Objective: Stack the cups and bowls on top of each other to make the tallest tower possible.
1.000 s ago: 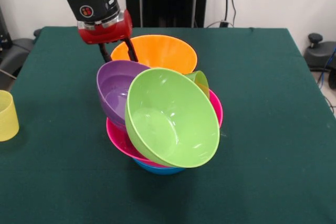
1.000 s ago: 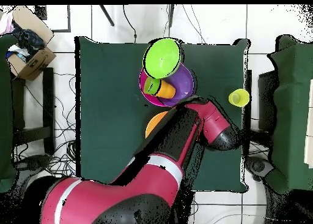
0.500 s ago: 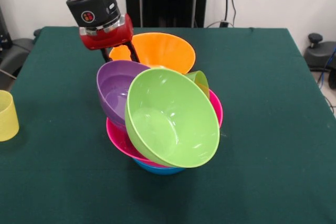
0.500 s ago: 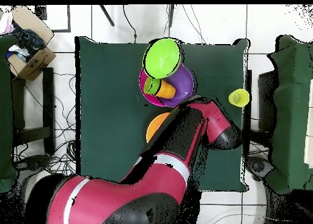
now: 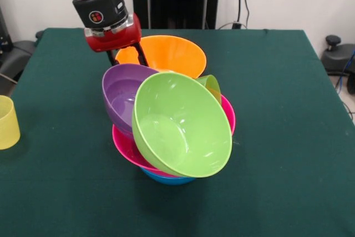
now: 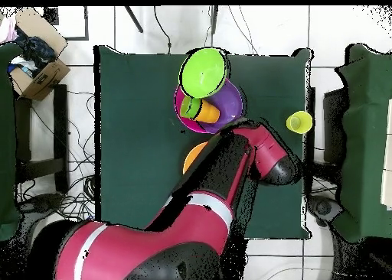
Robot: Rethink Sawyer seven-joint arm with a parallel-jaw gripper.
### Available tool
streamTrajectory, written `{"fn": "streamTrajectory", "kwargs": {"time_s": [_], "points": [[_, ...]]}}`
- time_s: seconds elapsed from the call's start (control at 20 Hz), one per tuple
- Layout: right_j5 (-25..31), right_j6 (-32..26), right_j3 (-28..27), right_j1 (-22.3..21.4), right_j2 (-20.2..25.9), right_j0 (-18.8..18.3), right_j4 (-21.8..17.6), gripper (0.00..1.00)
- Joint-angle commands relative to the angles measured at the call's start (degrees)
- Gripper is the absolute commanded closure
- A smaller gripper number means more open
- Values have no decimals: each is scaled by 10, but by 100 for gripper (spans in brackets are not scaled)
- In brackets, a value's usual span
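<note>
While purple bowl (image 5: pixel 123 95) hides fingertips, gripper (image 5: pixel 126 56) straddles orange bowl (image 5: pixel 169 54) rim; clamped or not, unclear.

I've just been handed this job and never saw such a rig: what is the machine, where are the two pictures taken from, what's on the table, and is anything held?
The machine is a red and black robot arm. Its gripper is astride the rim of the glossy orange plastic bowl; whether it is clamped on it is unclear, as the fingertips are hidden. One picture looks across the green table; the other looks straight down. In the middle, a leaning pile: lime green bowl, purple bowl, pink bowl, blue bowl beneath. A pale yellow plastic tumbler stands apart.
</note>
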Motion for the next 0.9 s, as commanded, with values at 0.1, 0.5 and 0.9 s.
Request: {"fn": "streamTrajectory", "kwargs": {"time_s": [0.1, 0.5, 0.9], "points": [[3, -96, 57, -11, 42, 29, -52, 0], [-9, -66, 80, -24, 22, 43, -82, 0], [-14, -47, 95, -38, 13, 48, -107, 0]]}}
